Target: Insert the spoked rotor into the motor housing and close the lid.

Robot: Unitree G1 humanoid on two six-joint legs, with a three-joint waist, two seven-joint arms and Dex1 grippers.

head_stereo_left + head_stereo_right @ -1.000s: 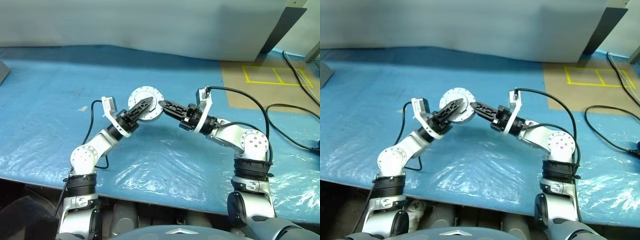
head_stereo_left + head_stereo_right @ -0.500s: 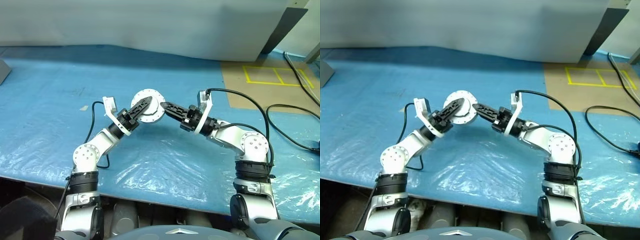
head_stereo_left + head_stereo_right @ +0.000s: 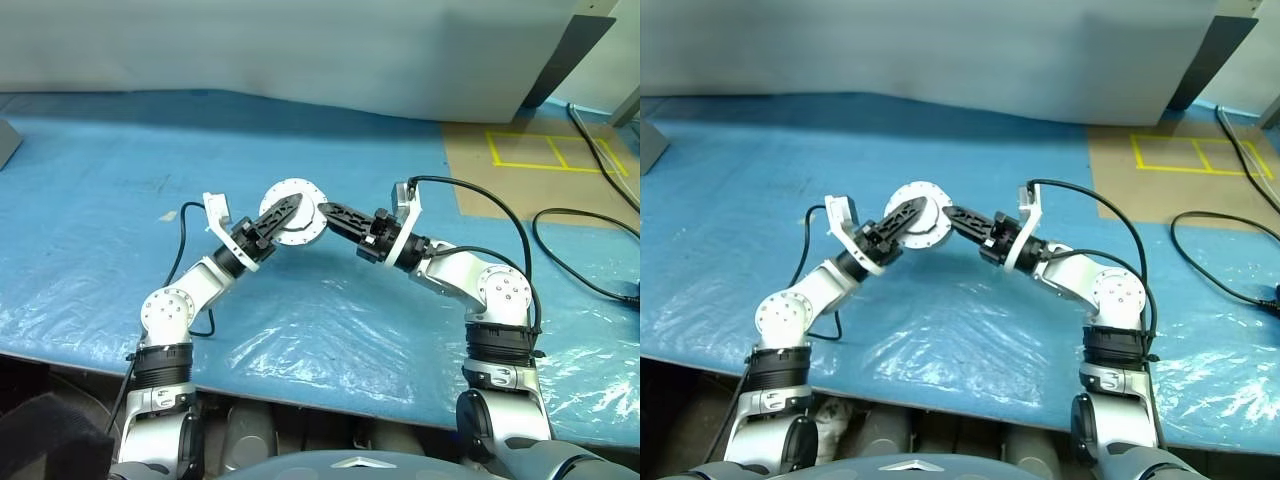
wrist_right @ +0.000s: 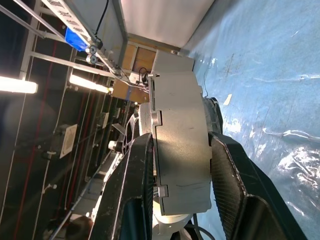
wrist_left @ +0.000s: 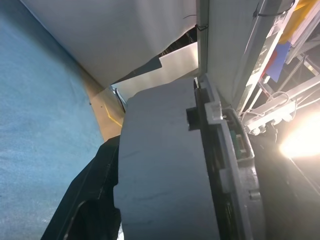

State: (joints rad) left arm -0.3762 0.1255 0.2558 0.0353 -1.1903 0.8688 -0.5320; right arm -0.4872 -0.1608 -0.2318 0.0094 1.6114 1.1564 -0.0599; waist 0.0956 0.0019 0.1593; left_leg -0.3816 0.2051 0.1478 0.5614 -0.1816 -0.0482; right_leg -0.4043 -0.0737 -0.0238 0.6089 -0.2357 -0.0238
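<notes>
The bench has a blue sheet on it, and clear crinkly plastic lies over the near part. Off to the right there is a brown patch with yellow tape lines. A black cable loops there too. A small pale scrap lies on the blue sheet to the left of the arms. A big grey board stands at the back. Nothing sits under the arms or blocks them.

Both arms reach up and in toward each other, with bent elbows, like a little roof. Between them, up off the bench, they hold the motor housing. It is a round silver-grey puck with the lid on it but not fully shut, seen as a thin rim with small tabs along one side. The plain round face with small holes looks toward the head camera.

The left end effector points up and to the right, and its black fingers lie across the round face of the housing. The right end effector comes in from the other side. Its two black fingers sit on the two flat faces and squeeze the housing between them.
</notes>
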